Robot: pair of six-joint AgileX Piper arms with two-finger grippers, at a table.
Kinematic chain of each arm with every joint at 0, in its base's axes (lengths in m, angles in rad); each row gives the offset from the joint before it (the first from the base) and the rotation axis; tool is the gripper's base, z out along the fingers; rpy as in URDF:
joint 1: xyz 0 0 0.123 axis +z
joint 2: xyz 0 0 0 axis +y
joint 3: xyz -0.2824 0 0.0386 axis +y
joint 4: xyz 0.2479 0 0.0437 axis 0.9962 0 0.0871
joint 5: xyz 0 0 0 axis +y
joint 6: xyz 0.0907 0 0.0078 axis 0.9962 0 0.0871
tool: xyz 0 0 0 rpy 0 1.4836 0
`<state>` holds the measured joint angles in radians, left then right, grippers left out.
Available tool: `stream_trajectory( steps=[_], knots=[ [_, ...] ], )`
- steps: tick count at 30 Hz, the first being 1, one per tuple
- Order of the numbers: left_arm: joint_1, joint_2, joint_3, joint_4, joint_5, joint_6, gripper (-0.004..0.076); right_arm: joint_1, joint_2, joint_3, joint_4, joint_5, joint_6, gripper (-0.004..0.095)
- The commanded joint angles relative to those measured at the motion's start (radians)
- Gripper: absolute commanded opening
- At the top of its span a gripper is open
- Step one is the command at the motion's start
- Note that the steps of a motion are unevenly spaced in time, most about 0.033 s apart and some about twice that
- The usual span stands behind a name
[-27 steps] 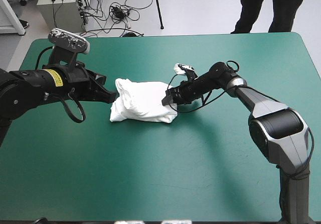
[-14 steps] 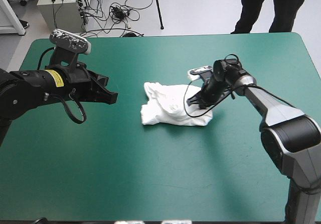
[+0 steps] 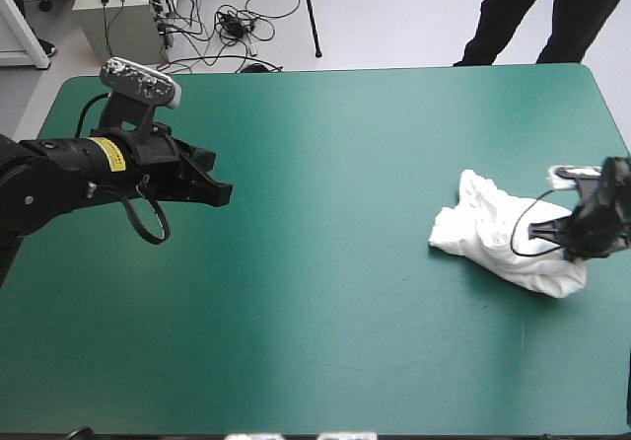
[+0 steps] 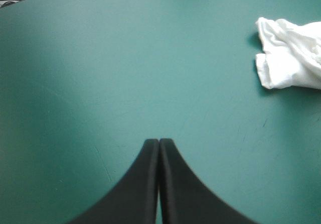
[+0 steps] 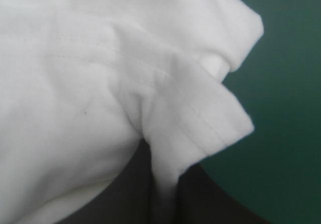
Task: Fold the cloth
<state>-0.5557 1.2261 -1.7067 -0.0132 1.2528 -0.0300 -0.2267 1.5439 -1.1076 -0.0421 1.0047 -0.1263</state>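
At right edge of teal-green cover [image 3: 325, 341]: T-shirt [image 3: 498, 233], crumpled white bundle, carried along by right gripper. Around bundle, only cover in view. Right gripper [image 3: 572, 253] at bundle's right-hand end, fingers [image 5: 215, 199] all but closed, pinching fold of fabric; hemmed sleeve edge draped just ahead of them. Long axis across table, slanting from far-left to near-right, tapering toward right gripper. Left gripper [image 3: 223, 193] well apart over cover's left part, fingers pressed together in pointed arch, grasping nothing; T-shirt ahead of it, off to one side.
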Motion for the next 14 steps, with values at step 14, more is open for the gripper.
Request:
stream_trajectory(
  steps=[14],
  knots=[
    [0.0,-0.026,-0.026,-0.043,0.035,0.03,-0.0009,-0.171,-0.173,0.152,0.012,-0.136,0.027,0.0193]
  ],
)
